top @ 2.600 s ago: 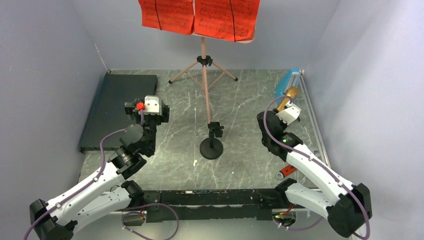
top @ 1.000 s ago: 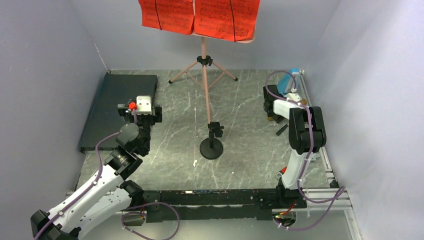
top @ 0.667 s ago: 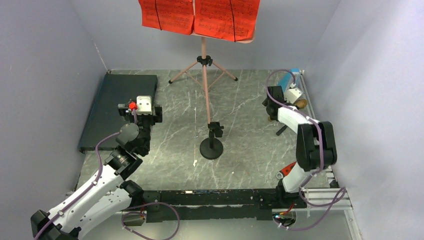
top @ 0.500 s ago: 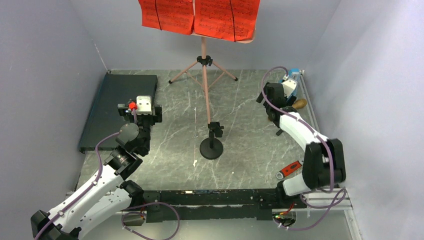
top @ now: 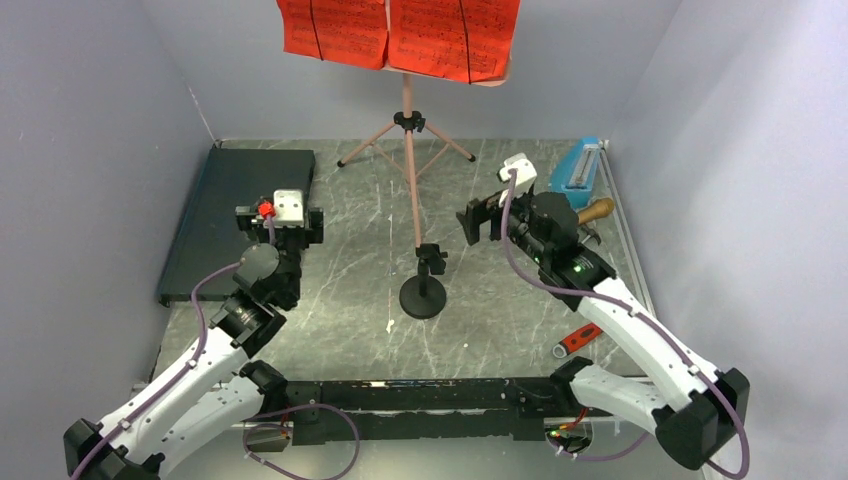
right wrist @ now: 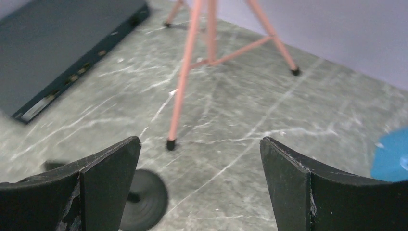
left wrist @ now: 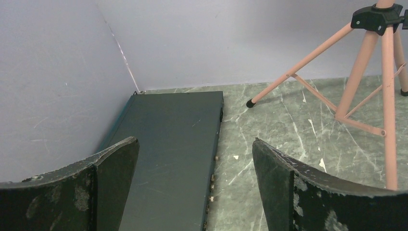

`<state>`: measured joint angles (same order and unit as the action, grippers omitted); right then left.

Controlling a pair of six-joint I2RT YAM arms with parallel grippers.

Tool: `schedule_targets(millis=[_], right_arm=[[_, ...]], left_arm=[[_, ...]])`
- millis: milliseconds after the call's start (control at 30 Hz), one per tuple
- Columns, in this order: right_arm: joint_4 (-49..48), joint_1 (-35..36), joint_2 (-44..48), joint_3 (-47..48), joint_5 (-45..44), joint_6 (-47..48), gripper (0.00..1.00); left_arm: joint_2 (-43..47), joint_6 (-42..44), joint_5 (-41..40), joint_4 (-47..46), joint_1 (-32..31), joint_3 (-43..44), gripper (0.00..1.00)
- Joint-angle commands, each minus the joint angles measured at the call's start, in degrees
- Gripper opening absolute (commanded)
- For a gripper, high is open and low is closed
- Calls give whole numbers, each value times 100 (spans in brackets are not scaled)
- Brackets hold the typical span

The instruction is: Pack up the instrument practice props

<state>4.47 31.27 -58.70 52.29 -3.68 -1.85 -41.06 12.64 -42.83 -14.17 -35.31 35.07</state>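
Note:
The pink music stand (top: 407,130) rises at the back centre with the red sheet-music pages (top: 400,30) on its desk; its tripod legs (left wrist: 385,96) (right wrist: 192,72) show in both wrist views. A black round-base microphone stand (top: 422,297) (right wrist: 144,199) is upright mid-table with nothing on it. The gold microphone (top: 592,212) lies by the right edge, next to the blue metronome (top: 577,165) (right wrist: 392,159). My right gripper (top: 480,220) (right wrist: 199,144) hovers open and empty right of the stand. My left gripper (top: 279,222) (left wrist: 195,149) is open and empty over the case's right edge.
A flat dark case (top: 240,215) (left wrist: 173,139) (right wrist: 62,53) lies shut along the left wall. A red-handled wrench (top: 577,338) rests near the front right. Grey walls close in on three sides.
My right arm swung from the back right corner by the metronome to the left, toward the table's middle, jaws opened. The microphone it held stays lying by the right edge. The left arm is still.

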Motion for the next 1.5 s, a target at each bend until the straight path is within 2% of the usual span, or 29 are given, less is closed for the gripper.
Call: schedule_targets(millis=[0, 233, 433, 633, 733, 900, 1033, 1133, 1200, 1233, 1467], right_arm=[[316, 200, 430, -247, 1552, 458, 100], [363, 460, 533, -307, 2826, 348, 99], [-173, 705, 260, -489, 2704, 576, 96], [-1028, 706, -79, -922, 2815, 946, 87], [-1473, 708, -271, -1083, 2899, 965, 79], [-1596, 708, -615, -909, 3182, 813, 62], [-1267, 707, -797, -566, 3196, 686, 38], [-1065, 691, -817, -495, 2943, 841, 13], [-854, 637, -814, -412, 2667, 952, 3], [-816, 574, -802, -393, 2557, 957, 0], [-1225, -397, -834, -358, 2208, 667, 0]], left_arm=[[-43, 167, -19, -432, 42, 86, 92], [-142, 360, 34, -682, 84, -44, 92], [-250, 734, -30, -1224, 142, -311, 93], [-389, 857, 112, -1462, 182, -472, 92], [-451, 844, 155, -1488, 191, -528, 92], [-632, 937, 152, -1570, 193, -527, 92], [-785, 1039, 224, -1905, 202, -707, 93], [-775, 696, 179, -1360, 200, -400, 92], [-671, 551, 223, -1094, 200, -287, 92], [-595, 474, 240, -951, 201, -236, 92], [-120, 64, 282, -527, 200, -88, 92]])
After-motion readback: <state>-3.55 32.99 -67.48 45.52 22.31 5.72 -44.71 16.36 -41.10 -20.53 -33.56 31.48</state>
